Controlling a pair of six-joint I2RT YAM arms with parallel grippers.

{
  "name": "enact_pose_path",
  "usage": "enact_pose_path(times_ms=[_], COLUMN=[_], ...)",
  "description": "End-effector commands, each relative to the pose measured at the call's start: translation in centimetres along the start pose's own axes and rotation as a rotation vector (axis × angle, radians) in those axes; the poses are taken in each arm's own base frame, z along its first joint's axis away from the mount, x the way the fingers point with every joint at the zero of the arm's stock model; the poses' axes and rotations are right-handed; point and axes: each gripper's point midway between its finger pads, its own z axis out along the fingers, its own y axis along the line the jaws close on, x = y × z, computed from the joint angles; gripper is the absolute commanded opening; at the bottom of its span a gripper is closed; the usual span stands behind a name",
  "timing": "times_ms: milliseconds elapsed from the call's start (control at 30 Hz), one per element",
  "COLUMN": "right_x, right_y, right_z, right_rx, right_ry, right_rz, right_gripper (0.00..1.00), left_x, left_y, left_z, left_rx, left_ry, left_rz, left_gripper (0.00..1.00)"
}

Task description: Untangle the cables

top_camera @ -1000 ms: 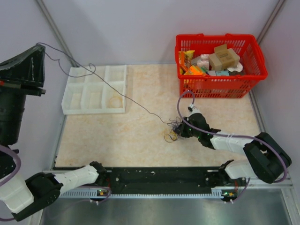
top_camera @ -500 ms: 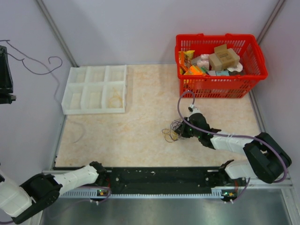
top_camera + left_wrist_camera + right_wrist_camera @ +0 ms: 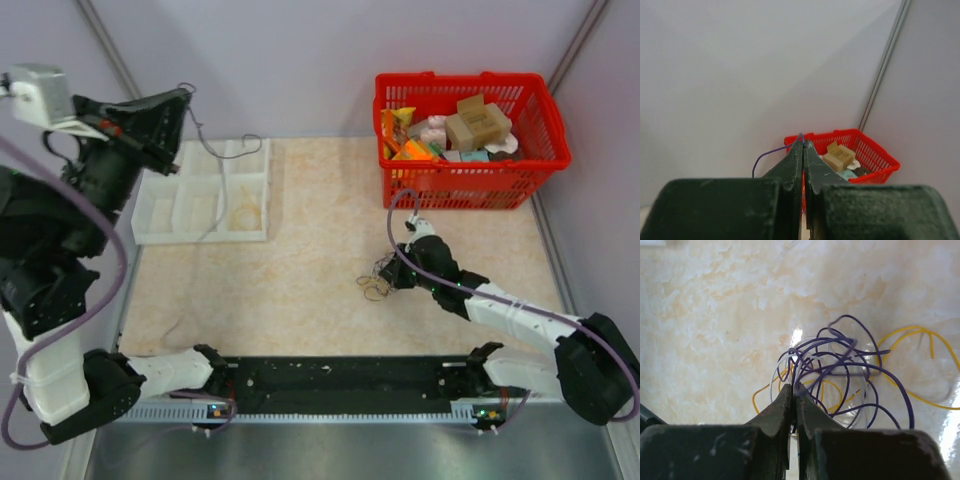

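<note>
A small tangle of the cables [image 3: 377,287], purple, yellow and whitish strands, lies on the table right of centre. My right gripper [image 3: 392,277] is shut on its strands; in the right wrist view the gripper [image 3: 793,387] pinches purple and whitish strands at the near edge of the tangle [image 3: 850,365]. My left gripper [image 3: 184,94] is raised high at the back left and is shut on one dark purple wire [image 3: 212,152], which hangs down over the white tray. In the left wrist view the gripper [image 3: 802,139] holds that wire [image 3: 767,152] at its tips.
A white compartment tray [image 3: 180,205] sits at the back left, with a yellowish wire coil [image 3: 243,214] in one compartment. A red basket [image 3: 465,190] of packages stands at the back right. A faint shadow of the held wire lies at the front left.
The dark wire, stretched from the tangle a second ago, has come free of it. My left arm has swung it over the tray. The right gripper and tangle shifted slightly right.
</note>
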Motion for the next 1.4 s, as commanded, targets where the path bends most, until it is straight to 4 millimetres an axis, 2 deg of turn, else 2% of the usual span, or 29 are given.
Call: enact_pose_path(times_ms=[0,133,233,333,367,400,533,633,700,833,900,933,1033,1133,1200,1300,1333,1367], right_x=[-3.0,-3.3,-3.4,-4.4,-4.7,-5.0,-6.3,-6.9,-7.2,-7.9,-8.6,-8.9,-9.4,-9.3,-8.9,-8.0,-7.8,-7.7], right_y=[-1.2,-3.2,-4.7,-5.1,-5.1,-5.0,-4.4,-4.0,-3.6,-2.7,-1.6,-1.0,1.1,2.2,2.3,2.4,2.6,2.6], right_z=[-1.4,-1.7,-2.5,-3.3,-3.6,-3.8,-4.7,-5.2,-5.4,-6.3,-7.0,-7.2,-8.0,-8.4,-8.1,-7.3,-7.1,-7.0], right_rx=[0.106,0.171,0.272,0.318,0.325,0.328,0.331,0.332,0.326,0.297,0.256,0.231,0.143,0.105,0.093,0.070,0.060,0.055], right_ry=[-0.061,-0.059,-0.045,-0.064,-0.069,-0.073,-0.081,-0.077,-0.065,-0.076,-0.097,-0.102,-0.116,-0.120,-0.107,-0.084,-0.075,-0.073], right_rz=[-0.084,-0.071,-0.075,-0.083,-0.090,-0.100,-0.140,-0.155,-0.161,-0.172,-0.182,-0.188,-0.202,-0.214,-0.208,-0.193,-0.190,-0.185], right_gripper=[0.00,0.00,0.00,0.00,0.03,0.08,0.46,0.63,0.69,0.72,0.73,0.73,0.72,0.71,0.71,0.69,0.69,0.68], left_x=[2.5,5.6,9.2,12.1,13.0,13.9,18.1,21.6,23.5,28.0,31.7,32.9,38.2,43.6,46.2,48.2,48.8,48.8], left_y=[-0.3,0.5,1.2,1.5,1.7,1.8,0.8,0.1,-0.4,-1.5,-1.9,-2.1,-1.7,-0.2,2.3,6.1,7.0,7.3], left_z=[1.0,1.1,0.7,-0.1,-0.5,-0.8,-1.6,-2.1,-2.5,-3.1,-3.7,-3.7,-4.7,-7.1,-9.0,-12.0,-13.3,-13.4], left_rx=[-0.001,-0.038,-0.065,-0.074,-0.079,-0.080,-0.026,0.004,0.025,0.074,0.093,0.100,0.091,0.046,-0.078,-0.312,-0.374,-0.397], left_ry=[0.071,0.144,0.235,0.303,0.325,0.347,0.440,0.528,0.580,0.705,0.791,0.810,0.933,1.091,1.190,1.274,1.284,1.264], left_rz=[-0.028,-0.004,0.010,0.011,0.012,0.010,-0.042,-0.073,-0.094,-0.140,-0.165,-0.172,-0.164,-0.108,-0.040,0.025,0.024,0.007], left_gripper=[0.00,0.00,0.00,0.00,0.00,0.00,0.00,0.00,0.00,0.00,0.00,0.00,0.00,0.00,0.00,0.00,0.00,0.00])
